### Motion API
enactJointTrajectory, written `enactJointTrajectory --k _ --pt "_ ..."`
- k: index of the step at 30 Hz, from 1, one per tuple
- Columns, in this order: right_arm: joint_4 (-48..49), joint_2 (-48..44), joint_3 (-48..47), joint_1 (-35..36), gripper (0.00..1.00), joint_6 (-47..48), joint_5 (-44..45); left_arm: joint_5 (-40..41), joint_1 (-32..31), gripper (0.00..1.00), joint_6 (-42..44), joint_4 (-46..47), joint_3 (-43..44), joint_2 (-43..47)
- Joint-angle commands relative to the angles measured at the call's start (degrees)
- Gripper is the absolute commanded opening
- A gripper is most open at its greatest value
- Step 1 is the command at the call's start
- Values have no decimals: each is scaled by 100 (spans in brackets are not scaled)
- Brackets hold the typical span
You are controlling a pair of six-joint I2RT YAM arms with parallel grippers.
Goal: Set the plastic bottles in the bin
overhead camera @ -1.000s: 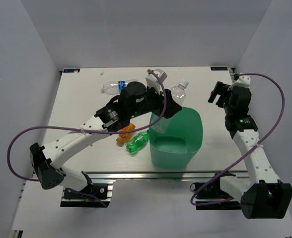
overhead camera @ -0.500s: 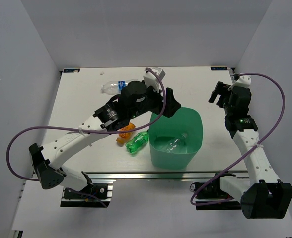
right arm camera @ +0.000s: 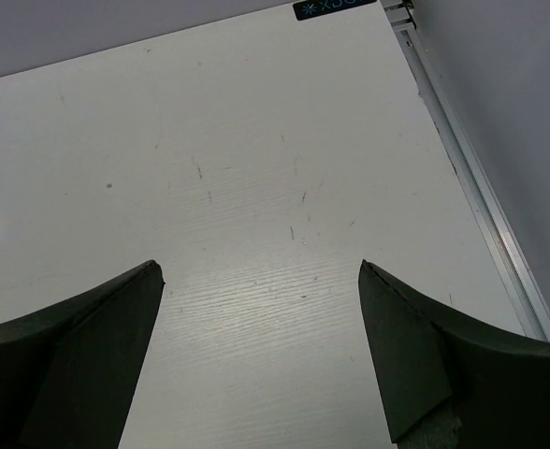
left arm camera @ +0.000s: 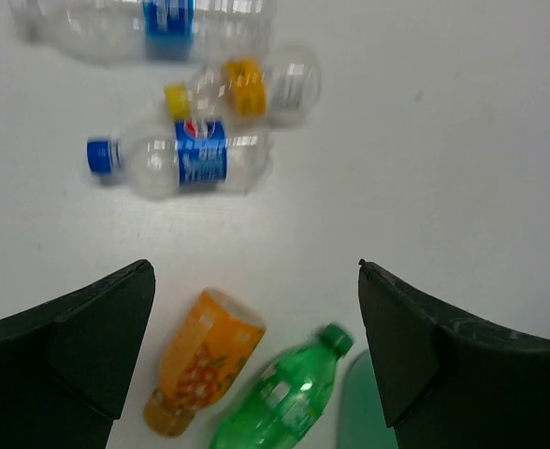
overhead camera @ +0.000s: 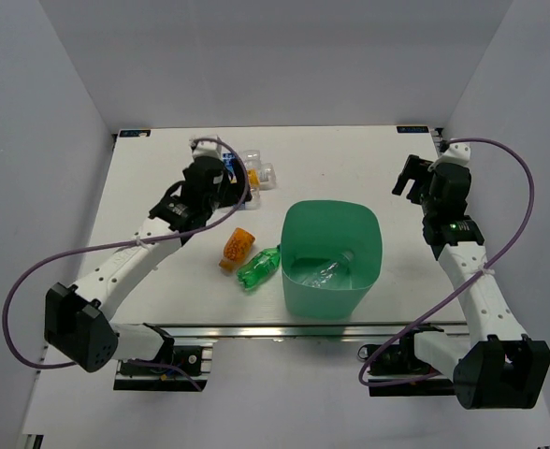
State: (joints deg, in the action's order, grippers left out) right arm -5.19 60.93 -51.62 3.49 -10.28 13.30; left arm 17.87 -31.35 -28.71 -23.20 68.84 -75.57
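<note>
On my left wrist camera, slightly blurred, the top blue-labelled bottle [left arm camera: 153, 23] is cut by the upper edge and the green bottle [left arm camera: 280, 398] by the lower. I see only a sliver of the bin [left arm camera: 353, 416]. Overhead, my left arm [overhead camera: 153, 238] hides most of the blue-labelled bottles on the desk [overhead camera: 350, 164].

One bin [overhead camera: 326, 301] and six plastic bottles [left arm camera: 186, 157]: four clear, one orange bottle [left arm camera: 203, 360], one green bottle [left arm camera: 280, 402].

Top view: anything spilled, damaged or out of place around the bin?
Nothing stands out. The bin stands upright with one clear bottle inside; the orange bottle and green bottle lie on their sides beside it. No spill visible.
</note>
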Motion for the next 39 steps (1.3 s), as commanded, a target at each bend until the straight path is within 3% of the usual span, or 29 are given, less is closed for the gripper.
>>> enactJointTrajectory --k 1,6,21,39 --pt "62 51 -68 -15 89 44 -3 -441 -64 98 330 289 -738 183" --pt "53 95 -94 -15 89 44 -82 -523 -38 98 533 712 -1575 43" --pt "18 174 -129 -15 89 70 -143 -873 42 98 727 861 -1584 -1600" --pt "1 280 -147 -15 89 53 -205 -644 138 94 86 299 -1716 -1628"
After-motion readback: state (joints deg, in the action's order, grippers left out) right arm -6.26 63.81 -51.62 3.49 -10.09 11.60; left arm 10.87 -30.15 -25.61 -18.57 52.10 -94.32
